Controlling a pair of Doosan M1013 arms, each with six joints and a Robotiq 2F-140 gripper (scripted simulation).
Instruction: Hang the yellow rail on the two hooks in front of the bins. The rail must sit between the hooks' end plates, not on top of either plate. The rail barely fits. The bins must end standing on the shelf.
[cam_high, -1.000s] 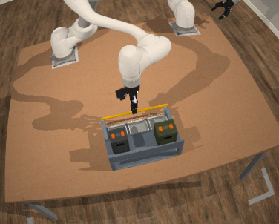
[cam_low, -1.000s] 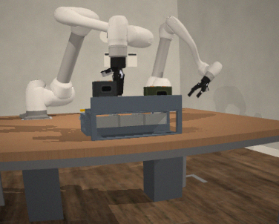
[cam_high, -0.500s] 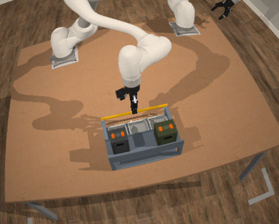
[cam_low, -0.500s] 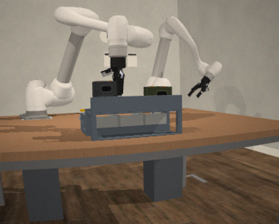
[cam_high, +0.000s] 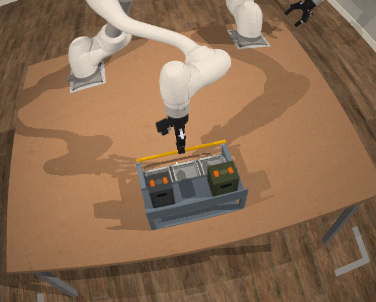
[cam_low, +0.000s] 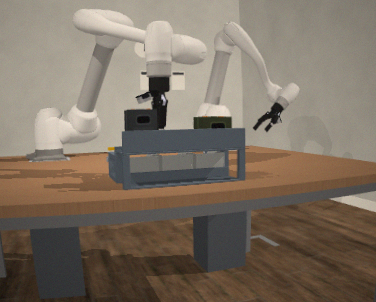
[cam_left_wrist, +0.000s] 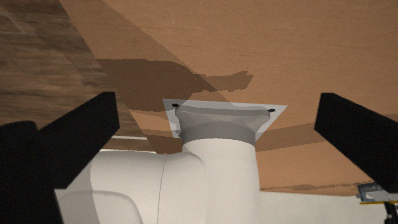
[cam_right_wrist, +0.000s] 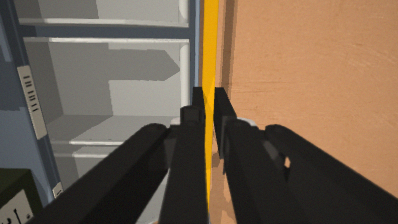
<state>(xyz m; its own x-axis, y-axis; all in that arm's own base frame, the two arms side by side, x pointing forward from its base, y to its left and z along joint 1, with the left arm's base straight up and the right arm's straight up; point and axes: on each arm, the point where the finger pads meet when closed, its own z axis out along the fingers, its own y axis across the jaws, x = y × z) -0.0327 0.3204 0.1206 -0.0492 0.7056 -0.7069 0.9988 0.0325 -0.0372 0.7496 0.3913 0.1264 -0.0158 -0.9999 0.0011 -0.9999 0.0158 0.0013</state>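
Note:
The yellow rail (cam_high: 205, 146) (cam_low: 111, 149) (cam_right_wrist: 211, 40) runs level along the open front of the blue-grey shelf (cam_high: 195, 218) (cam_low: 182, 137). Its ends are at the shelf's two side panels; whether they sit between the hooks' end plates or on a plate cannot be told. My right gripper (cam_high: 181, 151) (cam_low: 161, 125) (cam_right_wrist: 207, 102) is shut on the rail near its middle. Light grey bins (cam_high: 186, 171) (cam_right_wrist: 145, 95) stand upright in a row in the shelf behind the rail. My left gripper (cam_high: 292, 18) (cam_low: 262, 128) (cam_left_wrist: 216, 110) is open and empty, far from the shelf.
A dark grey box (cam_high: 161, 196) (cam_low: 135, 121) and a green box (cam_high: 223, 186) (cam_low: 204, 123) stand on the shelf's upper part, beyond the light bins. The right arm reaches over the table (cam_high: 310, 150) to the shelf. The left arm's base stands at the table's far edge.

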